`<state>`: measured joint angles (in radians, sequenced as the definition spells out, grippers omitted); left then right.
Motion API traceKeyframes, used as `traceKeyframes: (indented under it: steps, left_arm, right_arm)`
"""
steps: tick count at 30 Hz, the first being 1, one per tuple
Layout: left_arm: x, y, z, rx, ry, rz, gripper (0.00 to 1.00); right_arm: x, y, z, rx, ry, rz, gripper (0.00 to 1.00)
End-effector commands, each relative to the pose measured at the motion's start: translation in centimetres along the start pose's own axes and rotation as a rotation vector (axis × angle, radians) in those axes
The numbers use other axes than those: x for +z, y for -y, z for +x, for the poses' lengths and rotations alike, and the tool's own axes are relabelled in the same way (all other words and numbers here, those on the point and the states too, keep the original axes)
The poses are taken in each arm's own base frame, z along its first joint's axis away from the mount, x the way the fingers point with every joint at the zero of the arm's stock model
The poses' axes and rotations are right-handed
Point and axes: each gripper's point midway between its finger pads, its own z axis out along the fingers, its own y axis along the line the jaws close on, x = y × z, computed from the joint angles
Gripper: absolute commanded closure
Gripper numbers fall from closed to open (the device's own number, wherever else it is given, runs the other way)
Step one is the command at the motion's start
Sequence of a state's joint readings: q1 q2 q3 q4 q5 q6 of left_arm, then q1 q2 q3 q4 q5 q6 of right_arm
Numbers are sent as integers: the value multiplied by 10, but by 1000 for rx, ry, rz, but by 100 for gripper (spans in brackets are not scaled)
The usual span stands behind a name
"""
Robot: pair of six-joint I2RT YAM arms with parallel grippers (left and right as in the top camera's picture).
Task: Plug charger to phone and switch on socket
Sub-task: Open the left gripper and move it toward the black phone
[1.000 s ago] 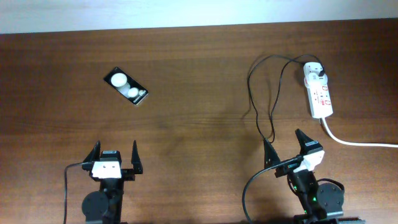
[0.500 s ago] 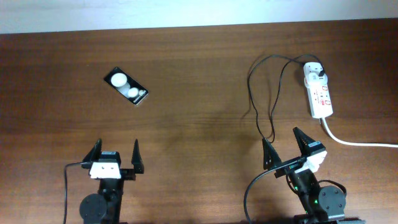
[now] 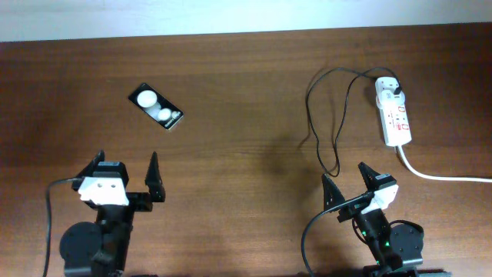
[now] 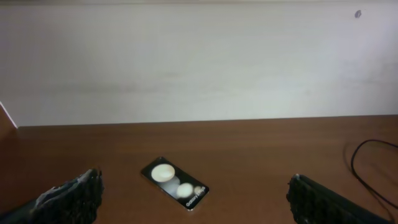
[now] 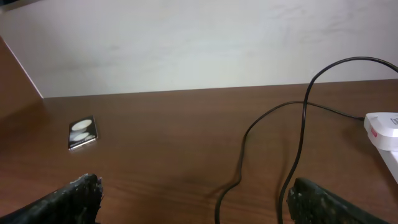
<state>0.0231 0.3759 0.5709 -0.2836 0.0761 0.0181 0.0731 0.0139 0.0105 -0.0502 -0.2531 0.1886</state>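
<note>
While both pairs of jaws stand spread and empty, we judge the right gripper nearer the charger, whose cable runs from just ahead of it toward the bench's far-right corner.

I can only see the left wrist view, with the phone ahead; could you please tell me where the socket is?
Observer: The socket lies far right of the phone, beyond the right gripper.
Operator: Thank you; does the charger reach it?
Observer: Yes, the charger runs from the socket's far end and loops back to just ahead of that gripper.
Operator: Is that gripper holding anything?
Observer: No, it is open and empty.
</note>
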Motion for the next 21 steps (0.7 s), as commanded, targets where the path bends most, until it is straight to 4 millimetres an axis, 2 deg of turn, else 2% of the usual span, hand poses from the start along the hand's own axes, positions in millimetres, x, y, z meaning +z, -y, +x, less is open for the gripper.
traceKeyframes:
  steps: [1, 4, 9, 16, 21]
  left_arm:
    - [-1, 1, -5, -30, 2, 9, 1]
    - [-1, 2, 3, -82, -32, 10, 1]
    - [-1, 4, 5, -176, -43, 22, 1]
    - [1, 27, 9, -182, -74, 155, 1]
    - [0, 27, 16, -186, -103, 156, 1]
  right_arm:
    - [0, -2, 3, 12, -6, -13, 1]
    - [0, -2, 3, 12, -6, -13, 1]
    - [0, -2, 3, 12, -6, -13, 1]
    - [0, -2, 3, 12, -6, -13, 1]
    - [0, -2, 3, 12, -6, -13, 1]
